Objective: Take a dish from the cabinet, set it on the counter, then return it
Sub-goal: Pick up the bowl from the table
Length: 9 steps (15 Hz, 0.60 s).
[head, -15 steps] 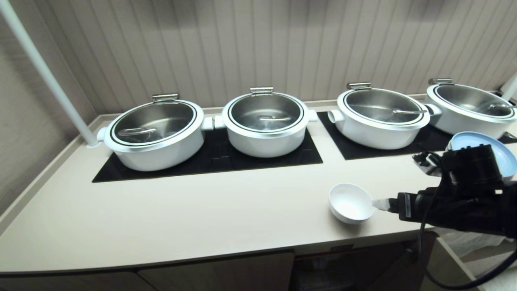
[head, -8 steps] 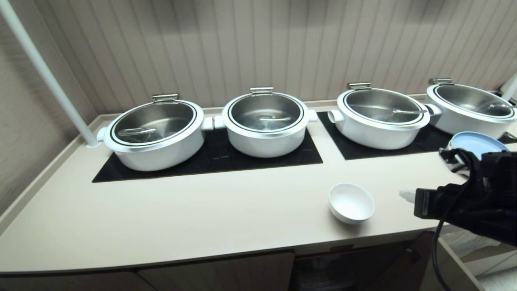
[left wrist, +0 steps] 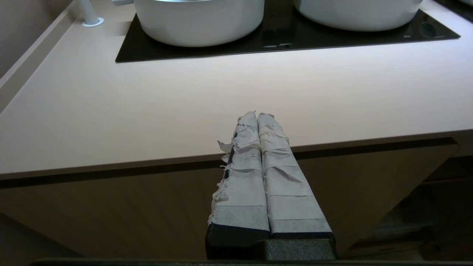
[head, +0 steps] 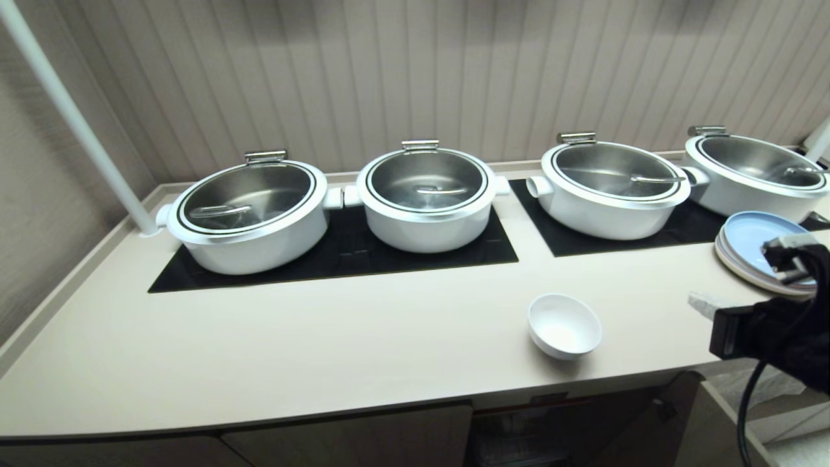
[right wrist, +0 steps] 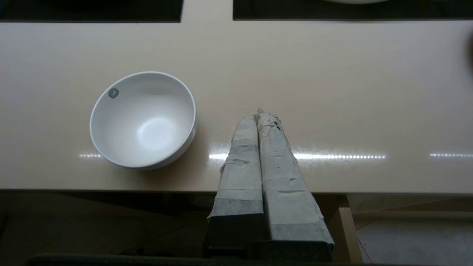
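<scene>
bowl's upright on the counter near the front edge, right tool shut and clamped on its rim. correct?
Not quite. The bowl does stand upright on the counter near the front edge, and the right tool is shut, but it is clear of the bowl, holding nothing. The right wrist view shows the gap.

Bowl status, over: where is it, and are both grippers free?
Right gripper shut, empty, clear of bowl. Left gripper shut, parked. Bowl upright on counter near front edge. Nothing in the way.
</scene>
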Tool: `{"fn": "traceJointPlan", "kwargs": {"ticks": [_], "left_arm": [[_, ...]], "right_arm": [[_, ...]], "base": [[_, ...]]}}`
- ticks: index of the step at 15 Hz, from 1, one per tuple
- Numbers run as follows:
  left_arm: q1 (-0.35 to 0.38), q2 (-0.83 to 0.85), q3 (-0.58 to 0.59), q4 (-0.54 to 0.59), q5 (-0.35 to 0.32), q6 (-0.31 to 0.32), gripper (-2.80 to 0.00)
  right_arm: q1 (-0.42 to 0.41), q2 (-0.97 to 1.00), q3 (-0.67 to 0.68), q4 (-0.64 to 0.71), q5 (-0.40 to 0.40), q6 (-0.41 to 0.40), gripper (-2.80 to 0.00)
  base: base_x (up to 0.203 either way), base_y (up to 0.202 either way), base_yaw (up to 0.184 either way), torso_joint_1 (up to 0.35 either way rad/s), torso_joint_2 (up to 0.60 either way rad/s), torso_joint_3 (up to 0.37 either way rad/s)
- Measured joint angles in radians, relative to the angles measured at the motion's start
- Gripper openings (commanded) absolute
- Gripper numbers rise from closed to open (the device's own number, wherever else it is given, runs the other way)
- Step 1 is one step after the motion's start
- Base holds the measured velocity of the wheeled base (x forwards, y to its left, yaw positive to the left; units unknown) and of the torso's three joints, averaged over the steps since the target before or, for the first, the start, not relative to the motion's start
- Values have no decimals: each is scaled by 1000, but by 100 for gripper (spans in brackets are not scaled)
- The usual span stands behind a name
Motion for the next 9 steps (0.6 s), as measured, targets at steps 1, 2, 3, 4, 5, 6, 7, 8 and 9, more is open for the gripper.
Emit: {"fn": "traceJointPlan", "kwargs": {"ticks": [1,2,3,4,5,6,7,8,9], "left_arm": [[0,0,0,0,0,0,-280],[0,0,0,0,0,0,-280],[0,0,0,0,0,0,-280],[0,0,0,0,0,0,-280],[0,0,0,0,0,0,-280],[0,0,0,0,0,0,-280],[0,0,0,0,0,0,-280],[0,0,0,0,0,0,-280],[0,0,0,0,0,0,-280]], "right_arm": [[-2,-27,40,-5,2,-4,-280],[-3,-55,80,-9,6,-8,-280],[-3,-87,124,-11,10,-14,-280],[-3,-120,165,-11,11,-23,-280],[-3,-158,202,-11,12,-26,-280],[-3,-196,234,-2,14,-25,-280],[-3,-240,270,10,24,-25,-280],[-4,-286,300,27,38,-28,-280],[-6,-321,317,42,50,-29,-280]], "base": [[0,0,0,0,0,0],[0,0,0,0,0,0],[0,0,0,0,0,0],[0,0,0,0,0,0],[0,0,0,0,0,0],[0,0,0,0,0,0],[0,0,0,0,0,0],[0,0,0,0,0,0],[0,0,0,0,0,0]]}}
